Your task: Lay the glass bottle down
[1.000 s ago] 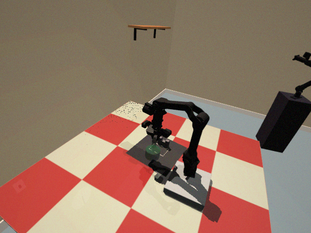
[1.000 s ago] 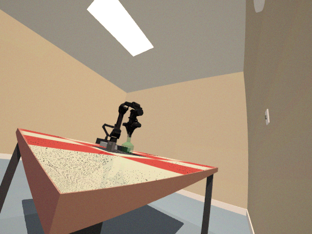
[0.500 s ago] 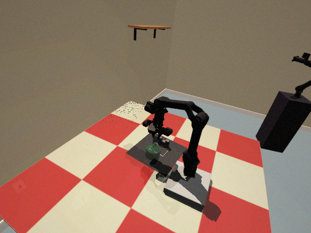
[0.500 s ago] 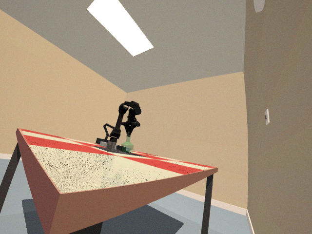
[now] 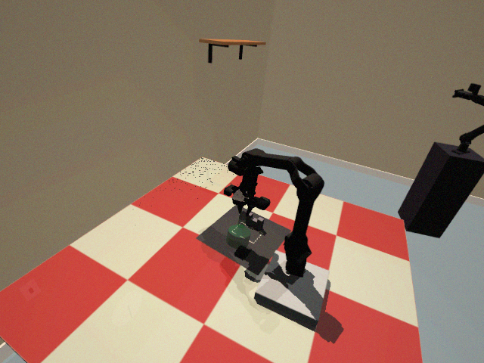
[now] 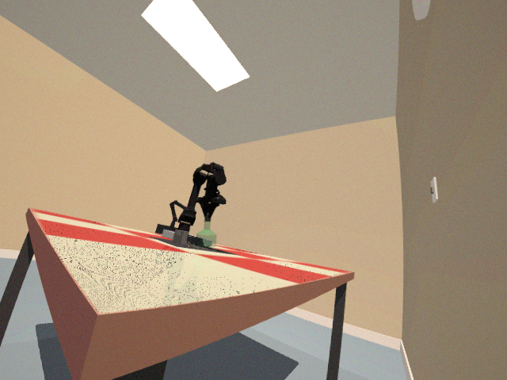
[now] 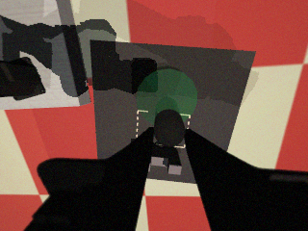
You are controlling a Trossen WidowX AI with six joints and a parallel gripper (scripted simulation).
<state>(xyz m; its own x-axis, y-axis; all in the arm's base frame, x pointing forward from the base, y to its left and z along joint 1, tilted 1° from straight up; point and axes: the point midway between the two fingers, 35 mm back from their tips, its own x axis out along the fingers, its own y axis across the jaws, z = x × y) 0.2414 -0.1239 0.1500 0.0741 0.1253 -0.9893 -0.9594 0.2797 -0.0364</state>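
Note:
The green glass bottle (image 5: 238,237) (image 6: 207,237) (image 7: 167,84) stands upright, its body low over the dark mat (image 5: 274,231) (image 7: 115,132); I cannot tell if its base touches the mat. My gripper (image 5: 243,217) (image 6: 207,218) (image 7: 168,132) points down from above and is shut on the bottle's neck, near the dark top. The grey U-shaped rest (image 5: 255,221) (image 6: 180,237) (image 7: 174,169) stands on the mat beside the bottle, partly hidden by the fingers in the wrist view. The dashed outline (image 5: 253,242) (image 7: 188,115) lies between them, partly covered by the bottle.
The arm's pale base block (image 5: 279,290) (image 7: 43,98) stands beside the mat. The checkered table (image 5: 168,258) extends around both. A wall shelf (image 5: 232,41) is far behind, and another arm on a dark pedestal (image 5: 437,191) stands off the table.

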